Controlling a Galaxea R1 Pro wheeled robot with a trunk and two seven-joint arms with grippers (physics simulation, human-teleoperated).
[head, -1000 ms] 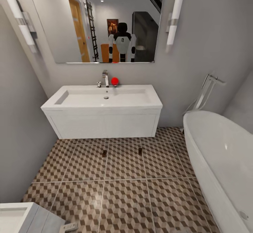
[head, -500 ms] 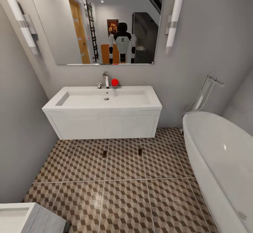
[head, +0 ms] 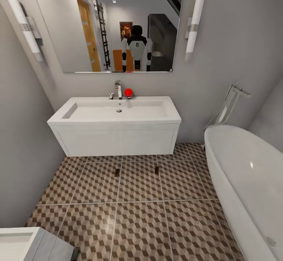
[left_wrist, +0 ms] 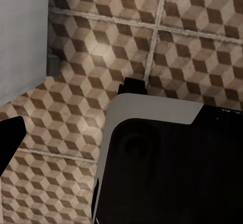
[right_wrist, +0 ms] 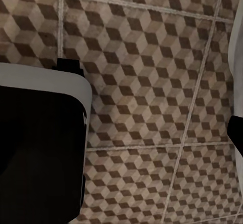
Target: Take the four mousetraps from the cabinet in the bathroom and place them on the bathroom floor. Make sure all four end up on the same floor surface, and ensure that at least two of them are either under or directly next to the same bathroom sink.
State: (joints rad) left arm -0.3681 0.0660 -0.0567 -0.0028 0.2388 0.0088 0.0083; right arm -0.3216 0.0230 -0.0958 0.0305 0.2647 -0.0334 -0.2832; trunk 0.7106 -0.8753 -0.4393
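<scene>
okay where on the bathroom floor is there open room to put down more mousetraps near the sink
Two mousetraps already lie on the bathroom floor just in front of the sink. Bare tile shows between them, left of them toward the grey wall, and across the near row of tiles. It narrows on the right along the bathtub.

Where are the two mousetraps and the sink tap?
left mousetrap point(head: 116, 171), head view, middle of its board
right mousetrap point(head: 156, 170), head view, middle of its board
chrome tap point(head: 118, 87), head view, upright spout

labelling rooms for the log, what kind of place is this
A bathroom: a white sink with a chrome tap under a wall mirror, and a white bathtub on a cube-patterned tiled floor.
</scene>
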